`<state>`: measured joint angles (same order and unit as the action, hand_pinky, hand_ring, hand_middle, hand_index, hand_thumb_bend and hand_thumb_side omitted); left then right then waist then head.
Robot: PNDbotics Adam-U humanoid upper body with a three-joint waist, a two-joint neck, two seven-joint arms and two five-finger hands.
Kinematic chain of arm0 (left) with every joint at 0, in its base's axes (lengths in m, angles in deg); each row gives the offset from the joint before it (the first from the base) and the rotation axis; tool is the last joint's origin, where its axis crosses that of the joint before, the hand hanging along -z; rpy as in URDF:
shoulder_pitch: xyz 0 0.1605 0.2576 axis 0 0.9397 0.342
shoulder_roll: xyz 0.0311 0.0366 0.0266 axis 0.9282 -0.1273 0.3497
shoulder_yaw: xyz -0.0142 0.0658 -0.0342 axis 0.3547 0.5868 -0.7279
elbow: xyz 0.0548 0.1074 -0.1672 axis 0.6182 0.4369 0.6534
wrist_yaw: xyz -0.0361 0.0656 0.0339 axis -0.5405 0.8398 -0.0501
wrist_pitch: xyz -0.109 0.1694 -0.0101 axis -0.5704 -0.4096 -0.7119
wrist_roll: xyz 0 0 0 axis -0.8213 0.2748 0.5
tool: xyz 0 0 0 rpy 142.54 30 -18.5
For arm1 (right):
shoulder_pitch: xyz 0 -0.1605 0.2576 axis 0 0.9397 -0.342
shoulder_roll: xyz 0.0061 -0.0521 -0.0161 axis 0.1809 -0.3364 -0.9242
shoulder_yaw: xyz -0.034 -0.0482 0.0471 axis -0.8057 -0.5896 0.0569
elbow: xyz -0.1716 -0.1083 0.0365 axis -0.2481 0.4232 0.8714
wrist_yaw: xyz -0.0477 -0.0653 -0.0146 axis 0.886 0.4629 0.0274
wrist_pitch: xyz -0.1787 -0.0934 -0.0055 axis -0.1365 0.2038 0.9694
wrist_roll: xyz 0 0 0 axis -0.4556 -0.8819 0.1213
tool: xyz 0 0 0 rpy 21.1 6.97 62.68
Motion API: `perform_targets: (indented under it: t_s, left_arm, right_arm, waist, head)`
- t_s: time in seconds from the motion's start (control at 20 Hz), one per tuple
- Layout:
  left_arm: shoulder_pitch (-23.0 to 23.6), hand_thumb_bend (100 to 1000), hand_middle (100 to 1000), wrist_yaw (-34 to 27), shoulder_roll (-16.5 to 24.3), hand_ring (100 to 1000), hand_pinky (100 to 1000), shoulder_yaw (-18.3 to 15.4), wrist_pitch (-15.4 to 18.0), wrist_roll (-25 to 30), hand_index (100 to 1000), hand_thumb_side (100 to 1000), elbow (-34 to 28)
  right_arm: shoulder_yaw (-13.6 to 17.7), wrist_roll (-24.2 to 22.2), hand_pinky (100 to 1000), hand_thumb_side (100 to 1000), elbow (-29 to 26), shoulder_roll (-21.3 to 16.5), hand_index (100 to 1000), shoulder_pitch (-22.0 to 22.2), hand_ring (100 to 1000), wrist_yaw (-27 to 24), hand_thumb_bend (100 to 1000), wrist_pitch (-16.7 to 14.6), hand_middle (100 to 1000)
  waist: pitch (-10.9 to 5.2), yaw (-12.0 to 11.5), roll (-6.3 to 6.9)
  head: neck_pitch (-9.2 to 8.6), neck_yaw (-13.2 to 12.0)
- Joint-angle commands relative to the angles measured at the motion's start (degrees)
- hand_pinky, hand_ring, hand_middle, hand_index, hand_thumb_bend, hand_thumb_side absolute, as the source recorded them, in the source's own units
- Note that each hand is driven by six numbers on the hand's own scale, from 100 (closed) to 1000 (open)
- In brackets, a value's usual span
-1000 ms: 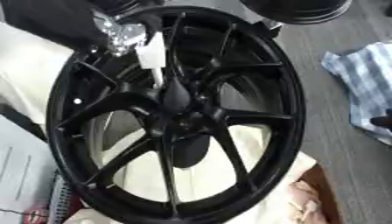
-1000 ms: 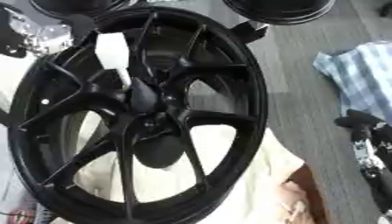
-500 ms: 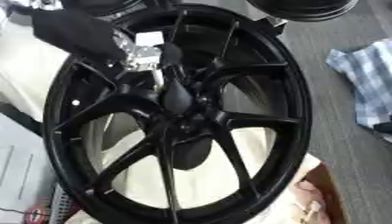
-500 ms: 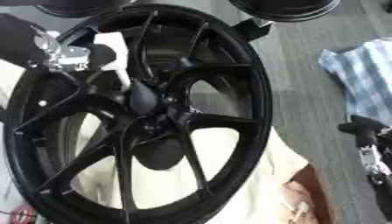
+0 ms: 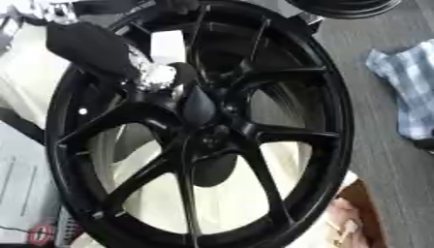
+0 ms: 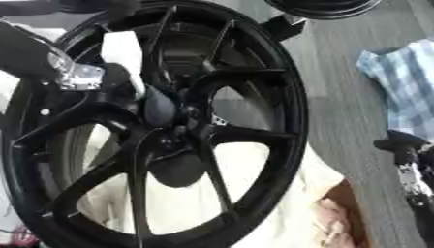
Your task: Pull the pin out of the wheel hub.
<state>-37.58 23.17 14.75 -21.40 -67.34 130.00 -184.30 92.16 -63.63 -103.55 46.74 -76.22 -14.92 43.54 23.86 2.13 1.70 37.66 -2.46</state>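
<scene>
Left arm enters from the upper left corner, black forearm angled down and to the right, silver wrist joint catching the light. Left hand (image 5: 165, 80) sits over the upper left spokes, just beside the centre of the wheel hub (image 5: 203, 127). Its dark fingers merge with the black spokes; cannot tell whether they are spread or curled, or whether they touch anything.

Wheel hub: black alloy, glossy, thin paired spokes fanning from a rounded centre cap to a deep rim; it fills most of the view and lies tilted on a cream cloth (image 5: 216, 198) that shows through the spoke gaps.

Pin (image 6: 124, 57): seen as a white, flat, roughly rectangular piece standing in the upper left spoke gap, above and just right of the silver wrist, very near the hand. Contact between the two cannot be judged.

Right of the wheel: grey floor, then a blue and white checked cloth (image 5: 405, 92), soft and crumpled, at the right edge. Right hand (image 6: 411, 162) shows at the right border in the right eye view, black with silver segments, well apart from the wheel; finger state unclear.
</scene>
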Motion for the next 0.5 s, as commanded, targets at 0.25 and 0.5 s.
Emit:
perform_targets:
  t_s: [0.25, 0.5]
  left_arm:
    - [0.31, 325, 871, 2.42, 1.54, 937, 978, -1.76, -3.16, 1.27, 967, 605, 0.65]
    - [0.48, 287, 868, 2.83, 1.11, 935, 971, -2.13, -3.09, 0.01, 964, 602, 2.80]
  right_arm:
    - [-0.13, -0.39, 1000, 665, -1.17, 0.59, 791, -0.65, 774, 1.11, 100, 0.36, 653]
    - [-0.32, -0.57, 1000, 682, -1.17, 1.38, 791, -0.94, 774, 1.73, 100, 0.65, 653]
  waist:
    - [0.16, 0.09, -0.38]
    - [1.07, 0.23, -0.64]
  head:
    - [-1.56, -0.91]
    - [-2.36, -1.32]
